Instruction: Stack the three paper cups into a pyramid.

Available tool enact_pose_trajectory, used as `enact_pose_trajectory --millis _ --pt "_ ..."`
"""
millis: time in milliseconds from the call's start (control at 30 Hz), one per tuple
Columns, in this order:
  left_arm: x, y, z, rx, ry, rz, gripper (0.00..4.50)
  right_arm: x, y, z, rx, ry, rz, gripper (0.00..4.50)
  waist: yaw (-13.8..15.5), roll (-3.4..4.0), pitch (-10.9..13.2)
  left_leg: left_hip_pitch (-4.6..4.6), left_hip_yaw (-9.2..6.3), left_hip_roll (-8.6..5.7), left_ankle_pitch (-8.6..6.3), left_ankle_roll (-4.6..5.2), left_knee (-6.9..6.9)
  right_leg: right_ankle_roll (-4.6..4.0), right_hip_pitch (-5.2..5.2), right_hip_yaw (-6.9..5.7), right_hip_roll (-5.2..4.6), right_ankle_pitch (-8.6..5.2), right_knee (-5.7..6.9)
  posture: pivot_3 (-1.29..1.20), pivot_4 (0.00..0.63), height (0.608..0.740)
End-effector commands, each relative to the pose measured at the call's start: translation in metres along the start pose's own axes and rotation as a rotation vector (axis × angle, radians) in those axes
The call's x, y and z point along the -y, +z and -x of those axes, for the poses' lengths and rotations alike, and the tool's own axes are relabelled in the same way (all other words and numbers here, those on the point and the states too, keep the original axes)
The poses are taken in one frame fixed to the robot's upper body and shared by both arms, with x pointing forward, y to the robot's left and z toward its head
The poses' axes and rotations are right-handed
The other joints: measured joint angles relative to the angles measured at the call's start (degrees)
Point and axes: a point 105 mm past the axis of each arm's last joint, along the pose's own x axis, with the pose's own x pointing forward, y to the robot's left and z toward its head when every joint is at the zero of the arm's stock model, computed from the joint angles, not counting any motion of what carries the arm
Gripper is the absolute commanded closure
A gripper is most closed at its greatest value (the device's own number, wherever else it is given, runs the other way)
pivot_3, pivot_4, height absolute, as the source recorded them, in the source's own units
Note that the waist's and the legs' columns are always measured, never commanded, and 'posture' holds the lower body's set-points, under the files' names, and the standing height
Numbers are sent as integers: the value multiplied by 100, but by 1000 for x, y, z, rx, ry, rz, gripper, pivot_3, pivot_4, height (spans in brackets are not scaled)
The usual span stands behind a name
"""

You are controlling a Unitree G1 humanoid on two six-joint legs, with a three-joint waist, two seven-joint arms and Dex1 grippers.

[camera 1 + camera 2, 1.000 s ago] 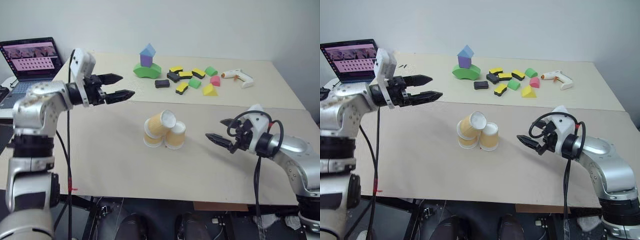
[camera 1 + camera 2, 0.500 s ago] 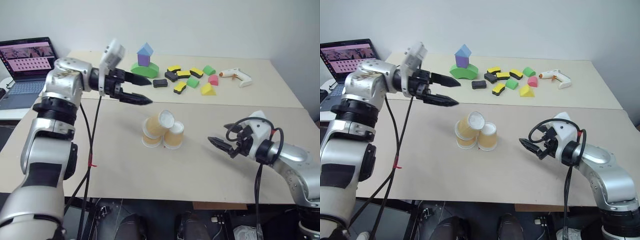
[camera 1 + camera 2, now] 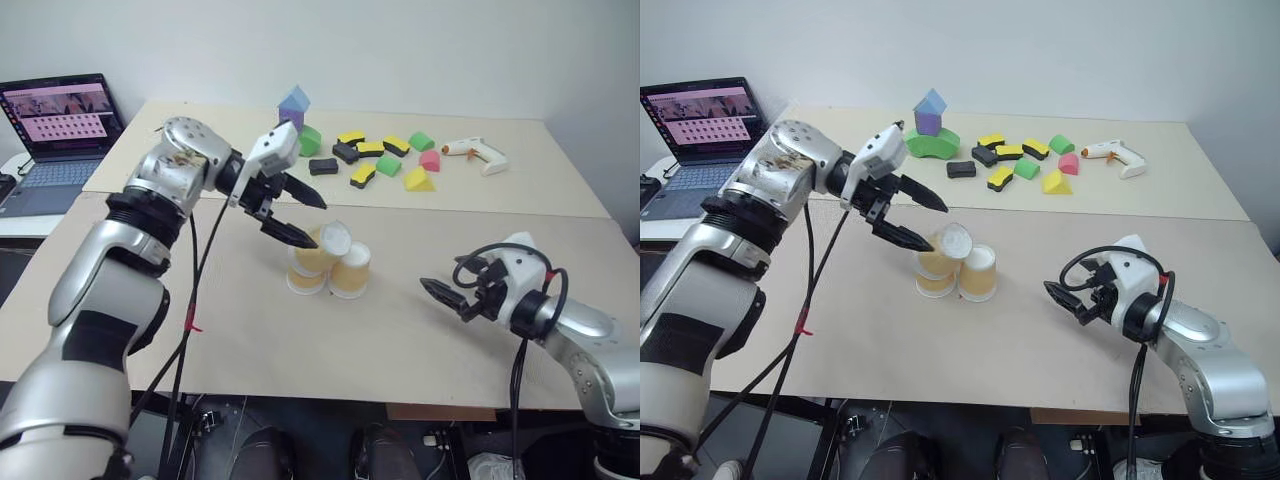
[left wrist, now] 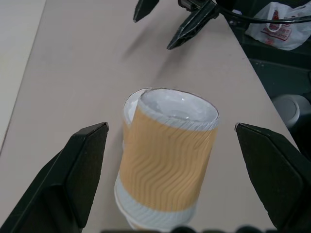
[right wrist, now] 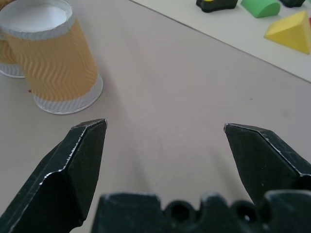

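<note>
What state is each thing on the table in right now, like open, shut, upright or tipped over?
Left gripper: open, beside the cups, holding nothing.
Right gripper: open, empty.
Top cup: tilted, leaning on the lower cups.
Two lower cups: upside down, side by side.
Laptop: open, screen lit.
Block tower: standing.

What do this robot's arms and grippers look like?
Both arms are silver metal segments with black joints. The left gripper and right gripper each have two pointed black fingers under a white wrist housing. Black cables hang along each arm, and the left cable carries a red tag.
</note>
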Motion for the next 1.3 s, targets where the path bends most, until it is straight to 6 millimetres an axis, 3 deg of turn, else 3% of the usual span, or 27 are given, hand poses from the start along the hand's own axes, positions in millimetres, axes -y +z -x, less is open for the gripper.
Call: enact_pose_trajectory --millis 33,533,633,733,800,1033,1300 --pt "1 17 -3 16 -29 -70 34 3 16 6 58 -29 40 0 0 0 0 0 0 0 0 0 0 0 -1 0 0 0 0 0 150 703" --pt "0 8 -6 -27 -31 -82 34 4 20 9 71 -43 44 0 0 0 0 -1 -4 -1 -1 1 2 0 0 -1 0 0 0 0 150 703" --pt "0 9 -7 -23 -30 -82 769 5 21 8 73 -46 46 0 0 0 0 -2 -4 -1 -1 2 3 0 0 -2 0 0 0 0 150 703" --pt "-1 10 -7 -19 -27 -83 1794 5 22 8 78 -48 46 0 3 0 0 -5 -6 -1 -1 2 4 0 0 -3 0 0 0 0 150 703" --pt "-1 11 -6 -15 -25 -82 2097 5 23 8 81 -46 46 0 1 0 0 -6 -7 -1 -1 2 5 0 0 -4 0 0 -1 0 150 703" --pt "-3 14 -6 1 -14 -81 2238 6 22 6 79 -45 43 0 1 0 0 -13 -13 0 -1 3 11 0 -1 -10 0 0 0 0 150 703" --pt "-8 32 -2 92 13 -91 2238 5 19 3 69 -37 40 0 4 0 0 -28 -25 -2 -1 3 19 0 -4 -21 0 0 -1 0 150 703"
